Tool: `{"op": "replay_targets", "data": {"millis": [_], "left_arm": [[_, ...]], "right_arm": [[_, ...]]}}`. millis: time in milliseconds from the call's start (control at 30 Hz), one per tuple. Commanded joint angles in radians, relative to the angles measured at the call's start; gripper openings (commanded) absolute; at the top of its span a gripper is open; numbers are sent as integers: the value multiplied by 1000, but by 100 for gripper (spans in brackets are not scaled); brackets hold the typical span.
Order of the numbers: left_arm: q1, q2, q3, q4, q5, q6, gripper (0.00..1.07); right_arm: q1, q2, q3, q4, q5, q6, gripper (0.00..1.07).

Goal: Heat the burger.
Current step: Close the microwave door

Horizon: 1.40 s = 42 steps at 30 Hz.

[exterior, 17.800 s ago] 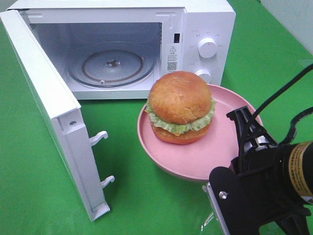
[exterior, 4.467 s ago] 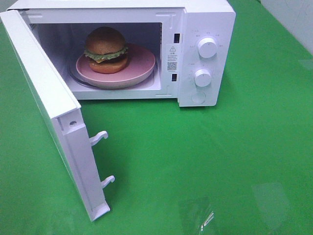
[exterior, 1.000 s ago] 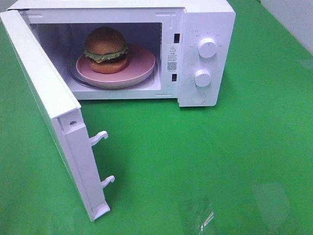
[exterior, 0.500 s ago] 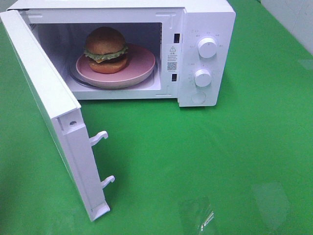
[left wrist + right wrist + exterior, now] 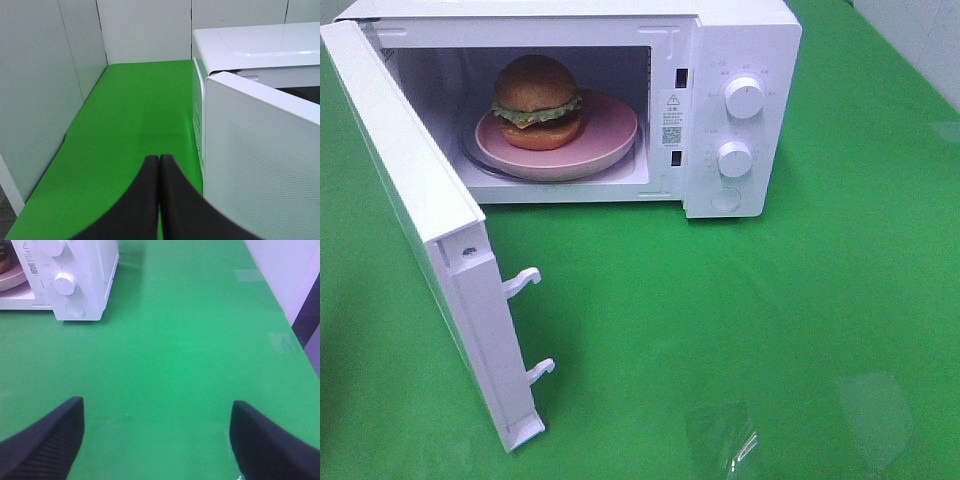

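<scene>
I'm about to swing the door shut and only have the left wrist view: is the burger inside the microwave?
Observer: Yes, the burger sits on the pink plate inside the microwave.
Operator: Does the plate stick out past the opening?
Observer: No, its front rim lies back from the cavity's front edge.
Operator: And my other arm?
Observer: The right claw is open over the green table, apart from the microwave and holding nothing.
</scene>
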Motion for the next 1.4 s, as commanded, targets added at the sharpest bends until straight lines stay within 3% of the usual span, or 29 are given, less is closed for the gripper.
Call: {"op": "replay_targets", "data": {"millis": [33,200,267,300,333,367,400,500,533,567,600,633,767,1167,1367,1400], "left_arm": [[-5,65,56,10,-197,-4,0],[-5,139,56,63,-221,-38,0],[-5,209,56,158,-248,-129,0],[-5,209,56,158,-248,-129,0],[-5,240,56,222,-265,-184,0],[-5,240,56,222,-265,-184,0],[-5,271,56,293,-287,-232,0],[-5,287,56,327,-302,-255,0],[-5,315,54,382,-328,-299,0],[-5,315,54,382,-328,-299,0],[-5,346,50,441,-357,-345,0],[-5,346,50,441,-357,-345,0],[-17,424,47,567,-424,-439,0],[-175,579,-20,554,-427,-432,0],[-240,646,-53,509,-432,-383,0],[-266,666,-66,463,-426,-356,0]], "right_arm": [[-3,-27,0,-2,-11,-6,76],[-3,-27,0,-2,-11,-6,76],[-3,-27,0,-2,-11,-6,76],[-3,-27,0,-2,-11,-6,76],[-3,-27,0,-2,-11,-6,76],[-3,-27,0,-2,-11,-6,76],[-3,-27,0,-2,-11,-6,76],[-3,-27,0,-2,-11,-6,76],[-3,-27,0,-2,-11,-6,76],[-3,-27,0,-2,-11,-6,76],[-3,-27,0,-2,-11,-6,76],[-3,-27,0,-2,-11,-6,76],[-3,-27,0,-2,-11,-6,76],[-3,-27,0,-2,-11,-6,76],[-3,-27,0,-2,-11,-6,76],[-3,-27,0,-2,-11,-6,76]]}}
